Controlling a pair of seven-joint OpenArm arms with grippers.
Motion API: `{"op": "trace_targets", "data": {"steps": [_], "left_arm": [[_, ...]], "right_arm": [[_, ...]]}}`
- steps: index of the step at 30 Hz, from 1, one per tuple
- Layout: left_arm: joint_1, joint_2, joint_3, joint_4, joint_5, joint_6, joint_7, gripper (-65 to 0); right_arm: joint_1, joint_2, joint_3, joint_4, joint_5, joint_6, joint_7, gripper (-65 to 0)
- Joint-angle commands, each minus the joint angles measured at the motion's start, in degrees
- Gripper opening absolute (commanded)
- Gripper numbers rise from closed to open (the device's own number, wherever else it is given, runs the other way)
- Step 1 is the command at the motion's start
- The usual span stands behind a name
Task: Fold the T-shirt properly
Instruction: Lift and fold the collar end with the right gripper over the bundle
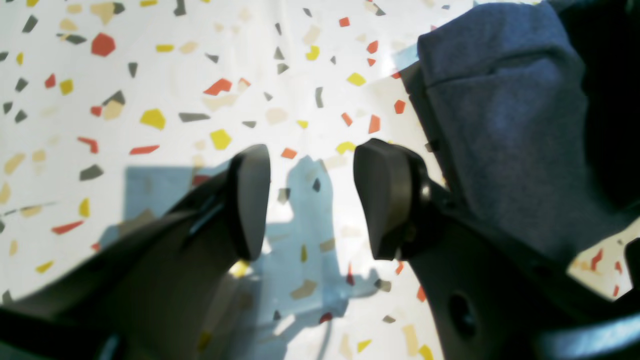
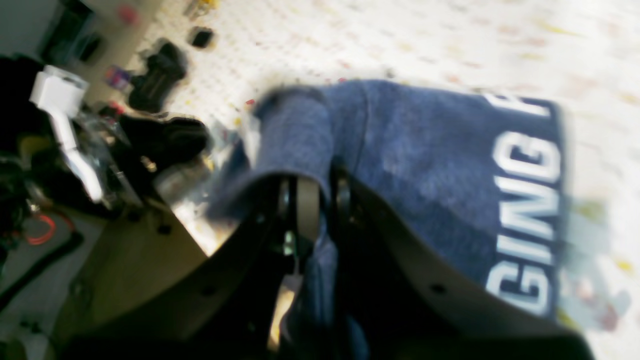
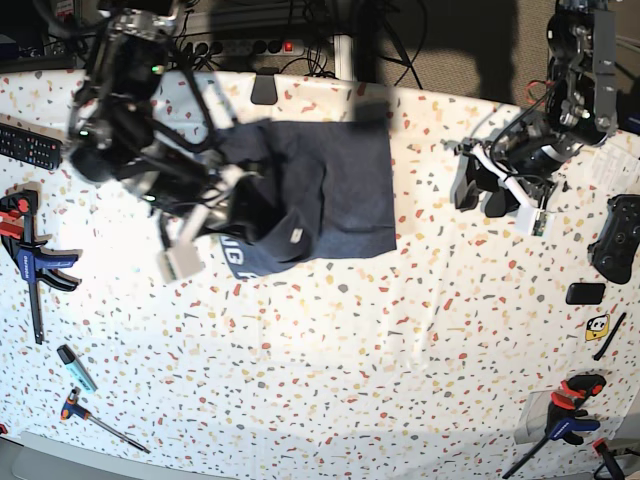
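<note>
On the speckled bench (image 3: 330, 340) the T-shirt (image 3: 340, 190) lies partly folded near the middle, collar nearest me, long axis running away. The right hand (image 2: 320, 200) is clamped on a lifted fold; I'd carry it across level, edges matched. The left hand (image 1: 310, 200) hangs apart, empty.

Two black robot arms with exposed cabling, left gripper (image 1: 310, 200) with matte black rounded paddle fingers (image 1: 382, 200) on dark brackets with a round hole, right gripper (image 2: 320, 200) with black jaws and small screws, white housing at each wrist
</note>
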Motion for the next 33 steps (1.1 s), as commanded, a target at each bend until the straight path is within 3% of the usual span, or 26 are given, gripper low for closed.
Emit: {"op": "trace_targets", "data": {"steps": [1,5,8,13,17,24,27,29,33], "left_arm": [[-0.61,-0.55,-0.33,1.09,-0.59,-0.04,-1.03,-34.9],[-0.59,-0.57,-0.33,1.09,-0.59,-0.02,-0.98,-34.9],[-0.61,-0.55,-0.33,1.09,-0.61,-0.04,-0.57,-34.9],[-0.61,-0.55,-0.33,1.09,-0.61,-0.02,-0.57,-34.9],[-0.61,-0.57,-0.33,1.09,-0.61,-0.02,0.17,-35.0],[-0.63,-0.72,-0.33,1.11,-0.90,0.00,1.11,-35.6],[-0.61,-0.70,-0.33,1.20,-4.83,-0.28,1.31,-43.0],[-0.59,-0.68,-0.33,1.64,-8.90,-2.27,2.80,-50.9],[-0.39,-0.22,-0.28,2.23,-16.85,-7.37,8.33,-65.0]], "right_arm": [[0.79,-1.03,-1.73,1.11,-0.76,0.30,2.05,-65.0],[0.79,-4.59,-8.74,0.09,-10.56,-4.72,5.25,-65.0],[0.76,-6.14,-12.98,-0.48,-12.98,-5.09,5.60,-64.5],[0.81,-8.39,-18.95,-0.57,-13.31,-5.07,8.68,-41.6],[0.81,-10.45,-22.14,-0.57,-13.00,-5.07,10.12,-36.4],[1.60,-10.75,-23.98,-0.57,-10.80,-5.05,9.88,-36.4],[3.74,-9.77,-21.90,-0.57,-14.60,-5.05,9.81,-38.4],[5.38,-8.22,-19.80,-0.57,-17.27,-5.05,9.84,-45.3],[7.78,-4.20,-15.39,-0.59,-21.57,-5.07,10.67,-64.8]]}}
